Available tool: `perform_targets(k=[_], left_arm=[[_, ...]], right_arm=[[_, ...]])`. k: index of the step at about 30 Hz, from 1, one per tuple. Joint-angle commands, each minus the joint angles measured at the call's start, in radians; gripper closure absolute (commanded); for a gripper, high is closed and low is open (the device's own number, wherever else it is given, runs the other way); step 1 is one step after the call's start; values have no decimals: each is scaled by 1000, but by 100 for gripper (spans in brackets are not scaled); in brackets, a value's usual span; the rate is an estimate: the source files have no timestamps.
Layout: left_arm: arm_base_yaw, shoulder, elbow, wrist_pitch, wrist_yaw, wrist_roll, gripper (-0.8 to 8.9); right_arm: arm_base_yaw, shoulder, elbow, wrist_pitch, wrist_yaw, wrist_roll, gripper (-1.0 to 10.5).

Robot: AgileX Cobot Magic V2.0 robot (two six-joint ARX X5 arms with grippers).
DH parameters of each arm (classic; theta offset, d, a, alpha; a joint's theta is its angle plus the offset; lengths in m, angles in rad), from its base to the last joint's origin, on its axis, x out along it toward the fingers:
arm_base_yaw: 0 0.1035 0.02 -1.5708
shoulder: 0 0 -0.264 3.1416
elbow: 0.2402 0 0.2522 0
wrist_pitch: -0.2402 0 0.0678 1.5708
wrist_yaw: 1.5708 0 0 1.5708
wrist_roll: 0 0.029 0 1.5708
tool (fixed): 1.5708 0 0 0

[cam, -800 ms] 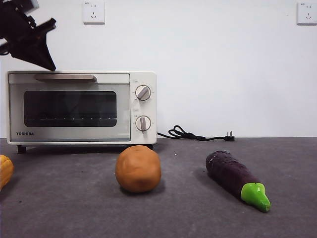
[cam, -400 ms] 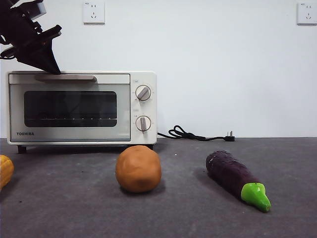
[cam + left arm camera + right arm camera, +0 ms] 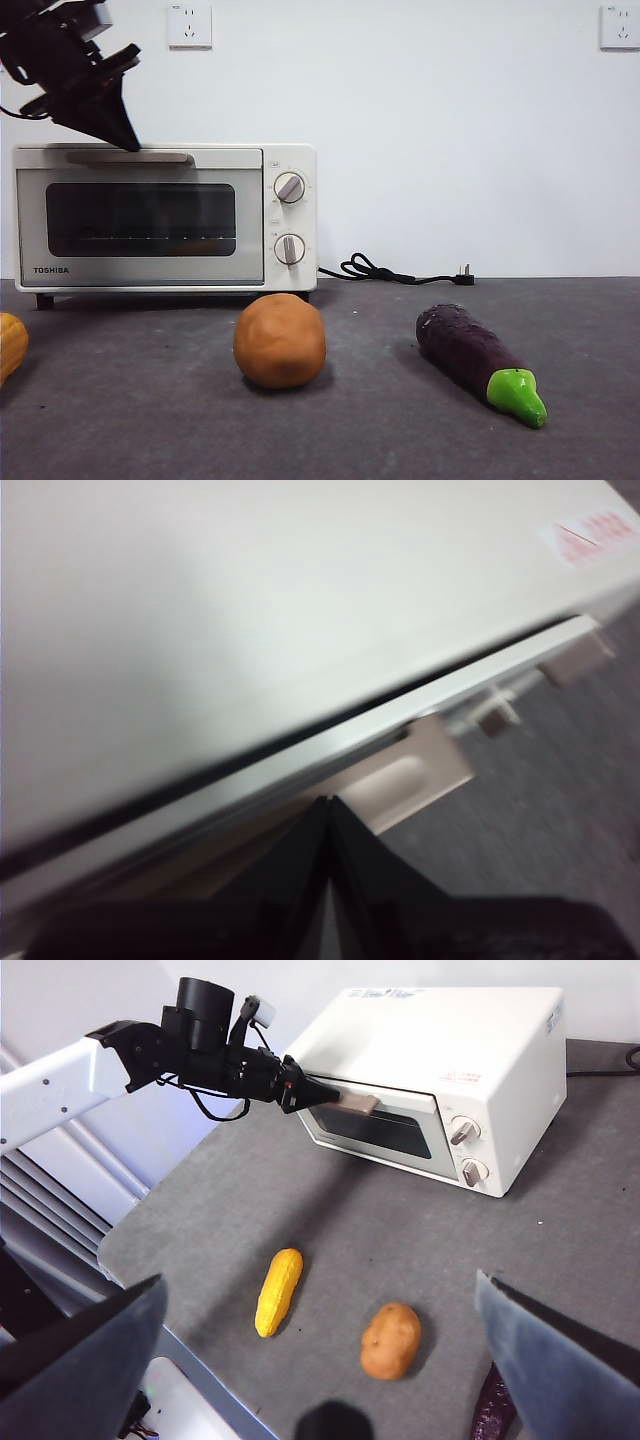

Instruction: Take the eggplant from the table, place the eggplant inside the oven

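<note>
Left gripper at oven top front edge, tip just above bar handle; jaws pressed together, pinching nothing. Oven door looks slightly ajar at top in left wrist view. Right gripper high above bench, jaws spread wide, empty. Eggplant lies on bench at 4 o'clock from oven, green cap toward camera. Potato just before oven, well apart from eggplant. Yellow item at 9 o'clock of potato.
</note>
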Motion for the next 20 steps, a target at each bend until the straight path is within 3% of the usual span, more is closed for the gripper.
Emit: perform_targets(k=[1, 20], left_arm=[[-23, 32, -25, -56, -19, 26, 819], [-166, -7, -25, -193, -8, 27, 819]], right_arm=[[1, 9, 4, 6, 0, -18, 380], [1, 43, 4, 13, 0, -44, 380]])
